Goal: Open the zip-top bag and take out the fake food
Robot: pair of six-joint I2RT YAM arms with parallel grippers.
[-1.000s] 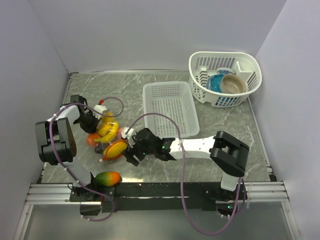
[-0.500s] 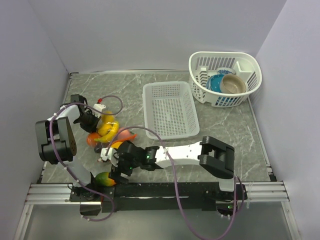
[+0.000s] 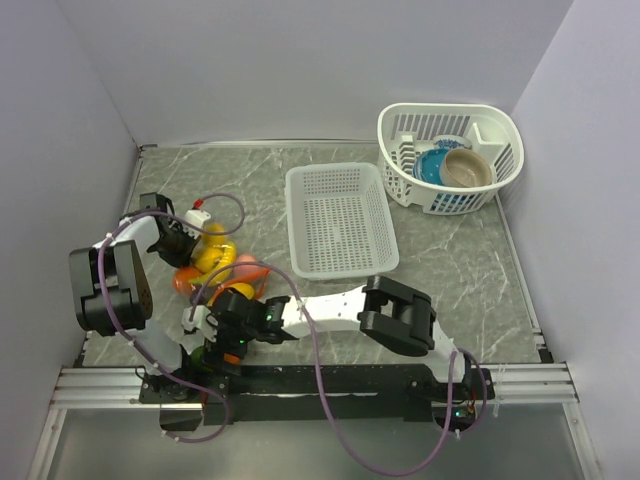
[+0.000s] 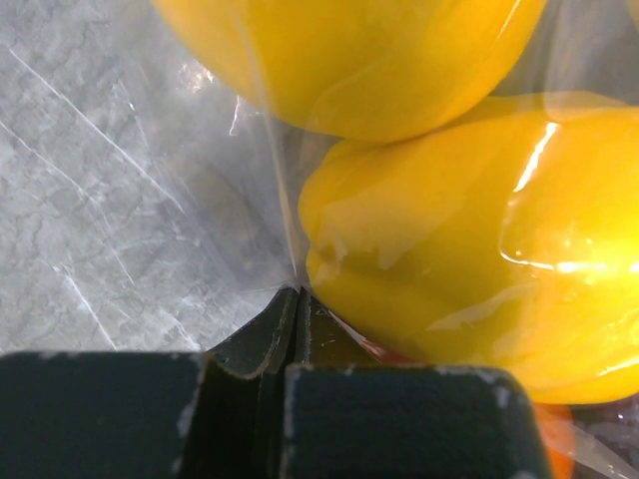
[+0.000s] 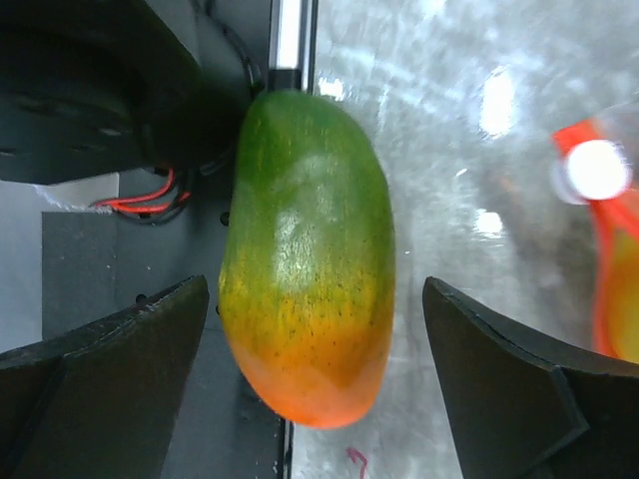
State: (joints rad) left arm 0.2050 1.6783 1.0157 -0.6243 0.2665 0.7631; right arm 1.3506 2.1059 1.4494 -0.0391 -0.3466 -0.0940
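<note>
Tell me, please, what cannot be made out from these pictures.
- Top view: the green-orange fruit is almost wholly hidden under the right gripper.
- Left wrist view: the left gripper pinches the film of the zip-top bag; yellow fruit fills the upper right of the frame, so whether the bag is open cannot be told.
- Right wrist view: an orange-red shape at the right edge is blurred and cut off.

Clamps the left gripper [image 3: 186, 241] [image 4: 291, 334] tight on the zip-top bag [image 4: 272, 225], arm folded back on the left. Stretches the right arm low across to the left, right gripper [image 3: 214, 348] [image 5: 315, 324] spread wide.
</note>
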